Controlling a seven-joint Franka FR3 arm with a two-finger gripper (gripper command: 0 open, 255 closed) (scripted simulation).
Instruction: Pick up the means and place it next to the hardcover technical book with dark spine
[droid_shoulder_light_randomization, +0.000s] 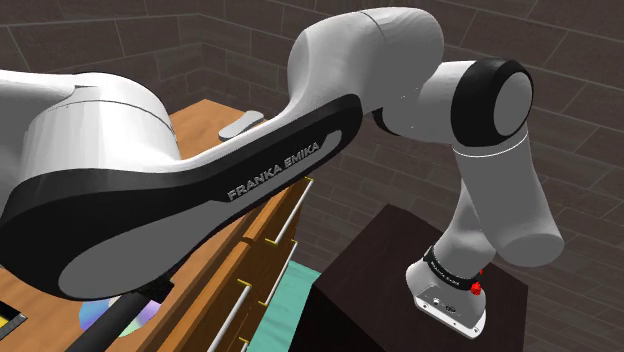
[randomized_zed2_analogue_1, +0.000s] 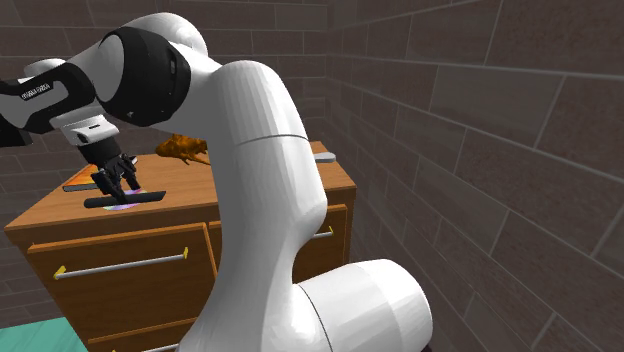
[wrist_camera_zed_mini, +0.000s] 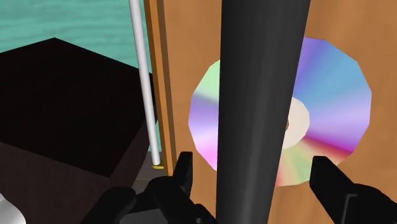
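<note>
Wrist view | black gripper (wrist_camera_zed_mini: 253, 160) spread astride dark grey long bar (wrist_camera_zed_mini: 257, 95), lined up to grasp | bar overlies iridescent round disc (wrist_camera_zed_mini: 331, 95), front edge of wooden dresser (wrist_camera_zed_mini: 191, 38)

Item count:
- Brown wooden chest of drawers (randomized_zed2_analogue_1: 190, 200): 1.
- Silver bar handles with yellow end caps (randomized_zed2_analogue_1: 120, 266): 2 in the top drawer row; any others cannot be counted.
- Long straight black bar (wrist_camera_zed_mini: 261, 95): 1.
- Round rainbow-sheen disc (wrist_camera_zed_mini: 331, 102): 1.
- Brown lumpy object (randomized_zed2_analogue_1: 183, 148), far side of the top: 1.
- Flat grey piece (droid_shoulder_light_randomization: 243, 122), at the second exterior view's right: 1.
- Dark brown box stand (droid_shoulder_light_randomization: 370, 280): 1.
</note>
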